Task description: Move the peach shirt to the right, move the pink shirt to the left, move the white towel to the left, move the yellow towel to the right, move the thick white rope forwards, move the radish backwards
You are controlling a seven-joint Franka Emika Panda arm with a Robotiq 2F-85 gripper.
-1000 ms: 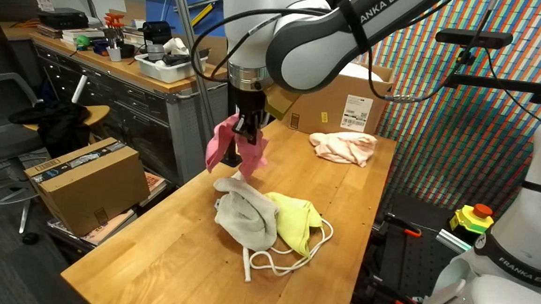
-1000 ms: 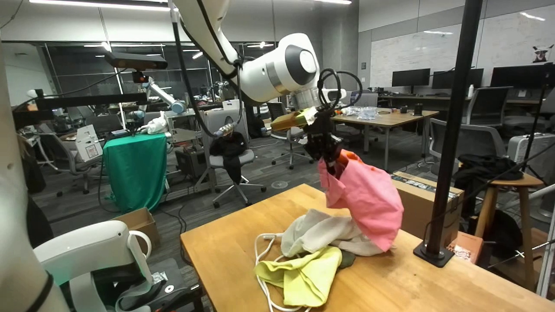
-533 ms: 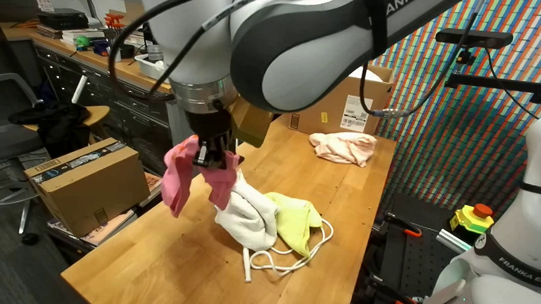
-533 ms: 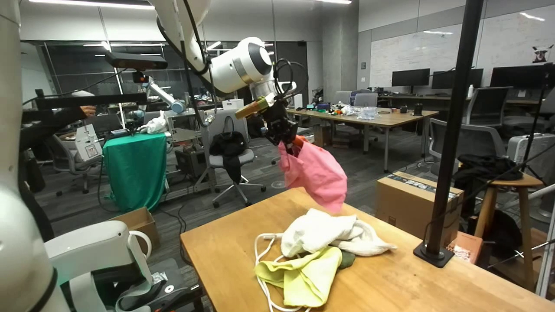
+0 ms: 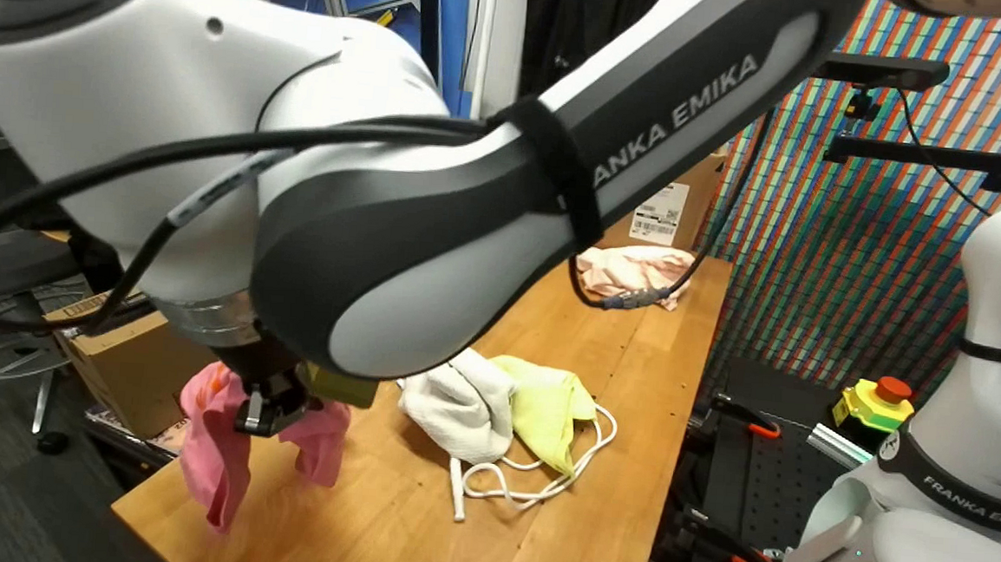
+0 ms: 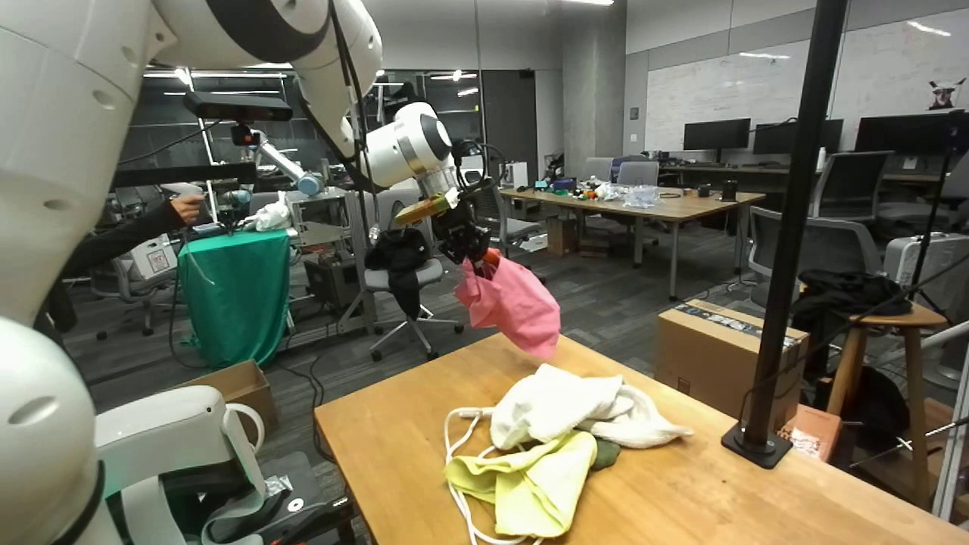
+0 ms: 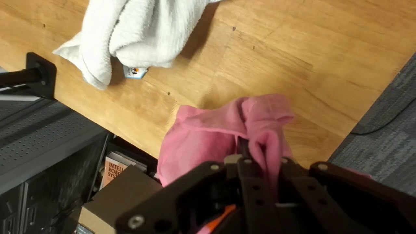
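Note:
The pink shirt (image 5: 215,463) hangs bunched from my gripper (image 5: 264,419), above the table's end in both exterior views. In the wrist view a fold of the pink shirt (image 7: 198,149) is pinched between the fingers of the gripper (image 7: 261,156). Crumpled on the table, apart from it, lies the white towel (image 6: 560,405). The yellow towel (image 6: 537,484) touches it, and the thick white rope (image 5: 457,491) curls out around and under both. Far back, by a cardboard box, is the peach shirt (image 5: 631,272), partly behind a cable. The radish is hidden or out of view.
A black pole (image 6: 787,227) stands on a base at the table edge. The big cardboard box (image 5: 661,213) sits at the table's far end. Beside the wooden table (image 5: 415,536), on the floor side, is another box (image 6: 727,348). Something dark green (image 6: 606,454) pokes out beside the yellow towel.
The arm has carried the pink shirt away from over the white towel, leftward in both exterior views, to the table's end. Towels, rope and peach shirt have stayed put.

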